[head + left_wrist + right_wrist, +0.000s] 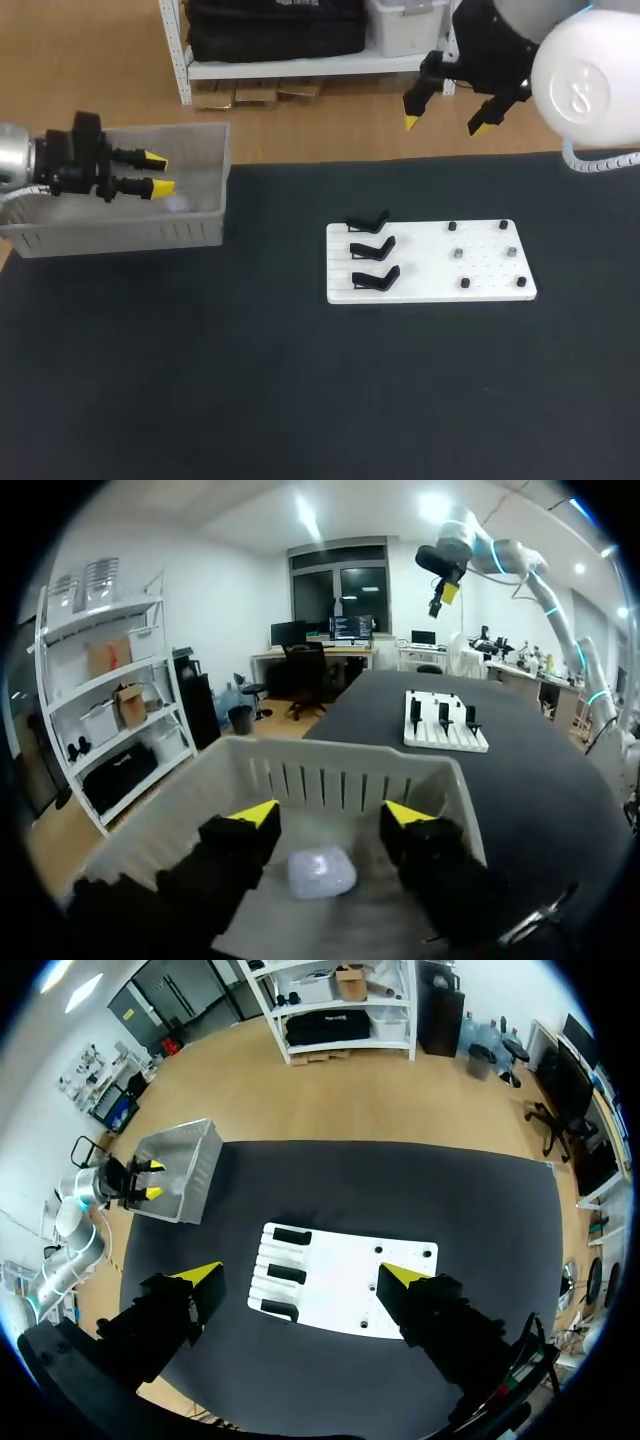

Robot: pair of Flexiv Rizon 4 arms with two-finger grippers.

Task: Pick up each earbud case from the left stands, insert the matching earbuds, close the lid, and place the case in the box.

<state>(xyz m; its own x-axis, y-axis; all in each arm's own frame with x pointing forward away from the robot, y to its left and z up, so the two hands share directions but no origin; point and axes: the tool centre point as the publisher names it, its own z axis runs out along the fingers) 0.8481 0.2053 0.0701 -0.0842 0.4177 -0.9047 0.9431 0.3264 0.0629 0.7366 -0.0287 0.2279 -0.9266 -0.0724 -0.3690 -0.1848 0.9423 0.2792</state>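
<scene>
- Left gripper [158, 172] is positioned over the open top of the grey box [120, 238] at the table's [200, 380] left rear corner. Its fingers are spread apart, with nothing gripped.
- One pale earbud case [321, 872] is seen lying on the box floor, under the gap between the left fingers. It appears closed.
- Right gripper [445, 124] is raised high, over the table and above the white board [480, 270]. Its fingers are spread and nothing is held.
- The board is laid right of centre. Three black stands [372, 250] are set in a column on its left part, with small pegs [456, 254] on its right.
</scene>
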